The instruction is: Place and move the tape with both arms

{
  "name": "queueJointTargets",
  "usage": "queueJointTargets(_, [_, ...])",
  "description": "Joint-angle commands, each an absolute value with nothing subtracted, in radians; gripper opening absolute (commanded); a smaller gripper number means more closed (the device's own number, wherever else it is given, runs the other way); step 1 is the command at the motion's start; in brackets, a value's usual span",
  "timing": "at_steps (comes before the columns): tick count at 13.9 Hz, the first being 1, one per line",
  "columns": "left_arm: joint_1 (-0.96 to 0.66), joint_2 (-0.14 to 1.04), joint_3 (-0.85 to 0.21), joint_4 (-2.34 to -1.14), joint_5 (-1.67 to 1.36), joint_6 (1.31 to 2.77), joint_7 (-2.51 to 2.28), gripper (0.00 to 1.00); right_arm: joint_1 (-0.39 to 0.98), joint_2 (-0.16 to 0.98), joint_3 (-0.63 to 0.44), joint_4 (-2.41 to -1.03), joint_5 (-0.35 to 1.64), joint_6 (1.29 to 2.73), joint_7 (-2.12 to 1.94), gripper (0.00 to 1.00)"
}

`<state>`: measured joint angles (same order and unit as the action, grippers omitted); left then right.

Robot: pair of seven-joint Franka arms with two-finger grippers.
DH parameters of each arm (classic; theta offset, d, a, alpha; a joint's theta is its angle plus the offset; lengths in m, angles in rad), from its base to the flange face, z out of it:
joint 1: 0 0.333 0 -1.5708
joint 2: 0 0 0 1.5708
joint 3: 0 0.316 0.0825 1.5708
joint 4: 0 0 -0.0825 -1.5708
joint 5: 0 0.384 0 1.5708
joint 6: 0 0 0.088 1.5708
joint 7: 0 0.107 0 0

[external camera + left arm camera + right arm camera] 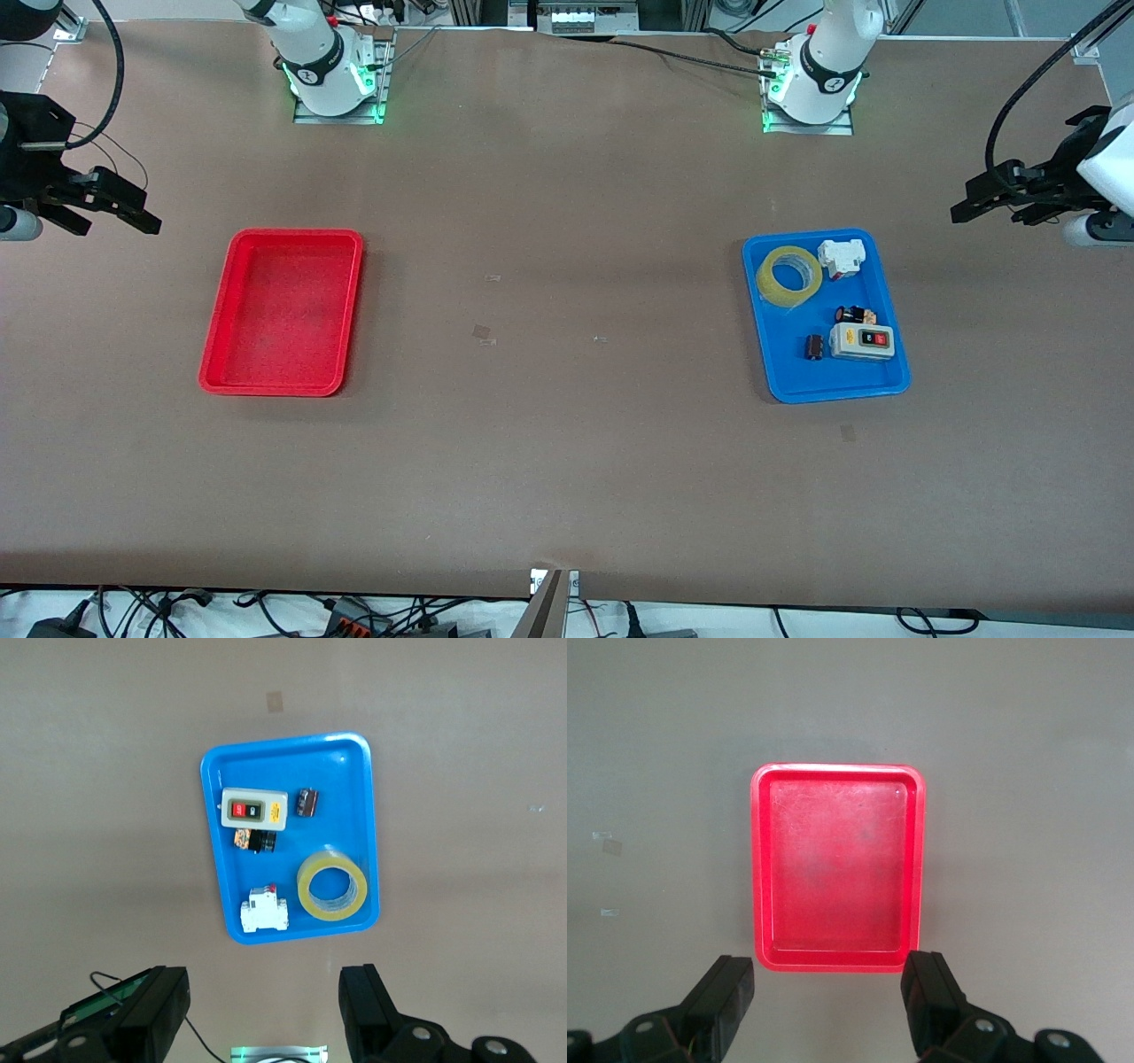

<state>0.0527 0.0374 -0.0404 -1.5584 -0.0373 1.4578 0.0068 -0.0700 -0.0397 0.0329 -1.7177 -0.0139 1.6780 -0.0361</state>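
Brown table; tangled cables on pale floor below edge.

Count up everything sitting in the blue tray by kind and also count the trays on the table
Rolls of translucent yellowish packing tape: 1
White block-shaped breakers: 1
Grey switch boxes with a black and a red button: 1
Small dark cylindrical parts: 2
Plastic trays, one blue and one red: 2
Total: 7

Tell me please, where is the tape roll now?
The tape lies in the blue tray toward the left arm's end of the table, in the tray's part farther from the front camera, beside the white block.
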Motion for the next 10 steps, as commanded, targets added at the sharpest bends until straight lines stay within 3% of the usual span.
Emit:
queueJointTargets(1, [0.06, 0.017, -0.049, -1.629, -0.014, 1.486, 0.017, 1.0, -0.069, -0.057, 0.035, -1.73, -0.006, 1.669, -0.043, 1.0])
queueJointTargets(4, [0.055, -0.046, -0.051, -1.803, -0.014, 1.61, 0.017, 1.0, -0.069, -0.054, 0.035, -1.732, -0.006, 1.667, -0.046, 1.0])
queueJointTargets(8, [0.058, -0.189, -0.096, -2.236, -0.014, 1.993, 0.017, 1.0, -0.067, -0.048, 0.037, -1.73, -0.006, 1.667, -0.057, 1.0])
queueJointTargets(10, [0.058, -0.169, -0.115, -2.342, -0.014, 2.133, 0.015, 1.0, -0.069, -0.046, 0.037, -1.73, -0.006, 1.672, -0.057, 1.0])
